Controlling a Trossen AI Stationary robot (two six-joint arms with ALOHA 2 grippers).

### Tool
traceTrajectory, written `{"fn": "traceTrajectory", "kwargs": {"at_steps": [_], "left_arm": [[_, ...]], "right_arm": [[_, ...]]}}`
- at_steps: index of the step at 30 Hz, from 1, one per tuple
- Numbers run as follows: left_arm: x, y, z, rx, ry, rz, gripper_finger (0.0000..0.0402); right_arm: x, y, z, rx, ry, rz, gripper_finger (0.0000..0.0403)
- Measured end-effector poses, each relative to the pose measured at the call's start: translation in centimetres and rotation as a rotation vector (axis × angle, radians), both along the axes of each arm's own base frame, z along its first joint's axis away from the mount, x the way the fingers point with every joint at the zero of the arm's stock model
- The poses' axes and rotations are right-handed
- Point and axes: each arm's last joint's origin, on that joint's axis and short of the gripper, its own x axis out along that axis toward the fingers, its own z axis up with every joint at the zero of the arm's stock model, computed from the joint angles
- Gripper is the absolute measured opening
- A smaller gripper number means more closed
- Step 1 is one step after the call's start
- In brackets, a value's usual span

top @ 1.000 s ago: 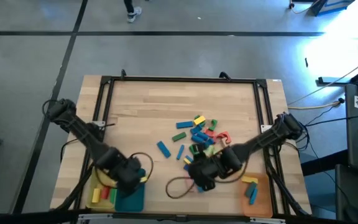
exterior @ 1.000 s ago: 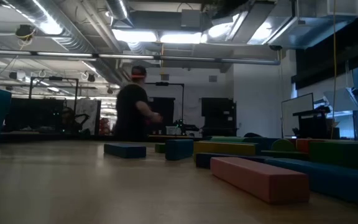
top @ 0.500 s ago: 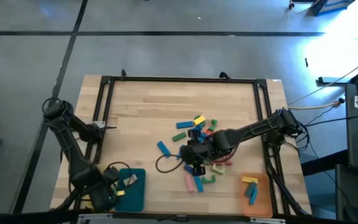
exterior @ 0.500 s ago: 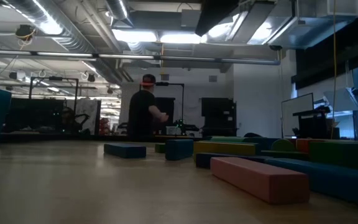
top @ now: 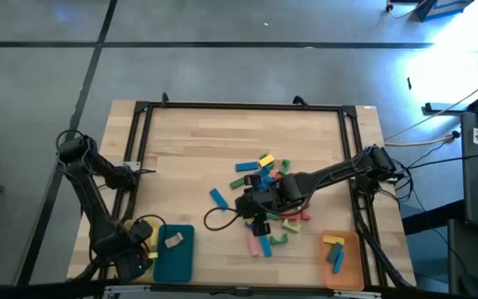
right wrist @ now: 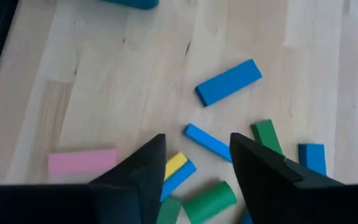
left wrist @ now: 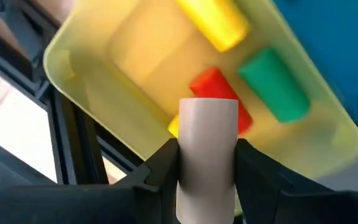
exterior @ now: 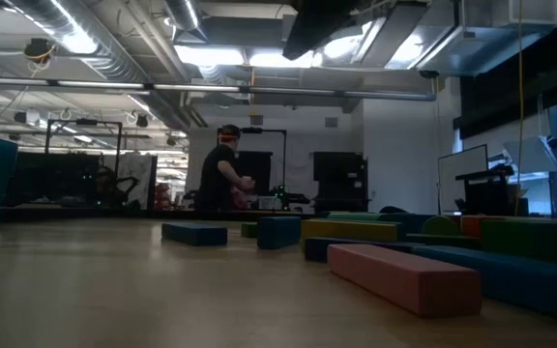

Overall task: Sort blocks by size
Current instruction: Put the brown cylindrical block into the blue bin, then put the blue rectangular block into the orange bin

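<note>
Several blocks (top: 268, 178) in blue, green, red, yellow and pink lie in a loose pile right of the table's middle. A blue bar (top: 218, 198) and a pink bar (top: 260, 245) lie apart from it. My right gripper (right wrist: 197, 138) hangs open over the pile's left side (top: 251, 206), with a thin blue bar (right wrist: 207, 142) below the gap, and touches nothing. My left gripper (top: 135, 253) is at the near left, shut on a pale block (left wrist: 207, 124) over the yellow tray (left wrist: 73, 68). The tray holds a yellow (left wrist: 213, 22), a red (left wrist: 219, 93) and a green block (left wrist: 272, 84). My left gripper pinches the pale block's two long sides (left wrist: 207, 165) between its two fingers. The block lies along the fingers and sticks out past their tips. The fingers slant down from above. The block is lifted clear above the yellow tray.
A teal tray (top: 177, 262) lies right of the yellow one, with a pale piece (top: 173, 241) on it. An orange tray (top: 343, 257) at the near right holds a few blocks. A black frame (top: 139, 133) edges the table. A person (exterior: 222, 174) stands far off in the room.
My left gripper has gone from over the teal tray toward the table's left and near edges, to over the yellow tray. My right gripper has gone from the pile's near side toward the far and left, to over the pile's left part.
</note>
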Motion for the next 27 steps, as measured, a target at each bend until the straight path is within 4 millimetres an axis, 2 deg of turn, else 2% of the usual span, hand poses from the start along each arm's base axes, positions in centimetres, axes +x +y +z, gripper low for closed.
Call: {"fn": "traceTrajectory", "kwargs": {"at_steps": [6, 16, 22, 27], "left_arm": [[-0.3, 0.6, -1.2, 0.042, 0.022, 0.007, 0.0116], [-0.4, 0.9, -1.9, 0.066, 0.031, -0.01, 0.0119], [-0.5, 0.9, -1.9, 0.06, 0.053, -0.015, 0.0165], [-0.5, 0.9, -1.9, 0.056, 0.052, -0.037, 0.0198]], "right_arm": [[1.1, 0.0, -1.9, -0.088, 0.021, 0.073, 0.022], [3.2, -0.8, -7.0, -0.222, 0.15, 0.259, 0.0222], [3.8, -1.5, -8.8, -0.231, 0.199, 0.267, 0.0223], [4.0, -2.1, -9.0, -0.241, 0.207, 0.278, 0.0223]]}}
